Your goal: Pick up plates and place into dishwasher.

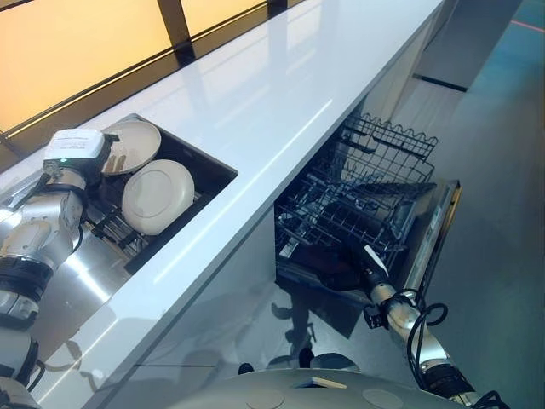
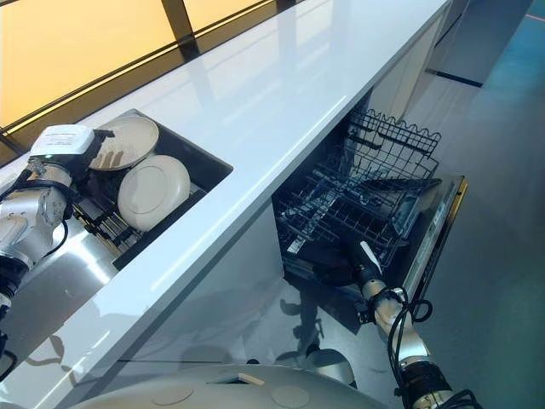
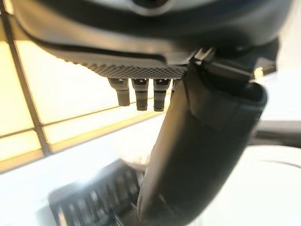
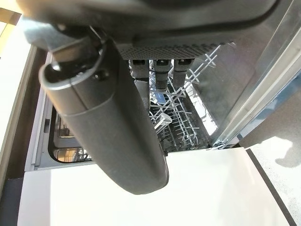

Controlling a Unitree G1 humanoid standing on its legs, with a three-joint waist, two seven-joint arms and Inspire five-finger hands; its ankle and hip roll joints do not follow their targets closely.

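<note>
Right hand (image 2: 353, 256) is seen low at front edge of pulled-out black wire dishwasher rack (image 1: 358, 213); fingers straight in wrist view, nothing held. No plate is visible in rack, so loading is judged not yet begun. Two round cream plates (image 1: 157, 196) are left in dark sunken sink (image 1: 217, 175). Left hand (image 1: 106, 158) is lowered beside them; its fingers are spread wide, but contact cannot be told.

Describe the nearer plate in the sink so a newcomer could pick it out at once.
Start at the long white counter and find the dark sink sunk into it near the robot's left hand. Two cream plates lean there on a rack; the nearer plate lies toward the counter's front edge and shows fully, while the farther plate sits partly behind the hand.
</note>
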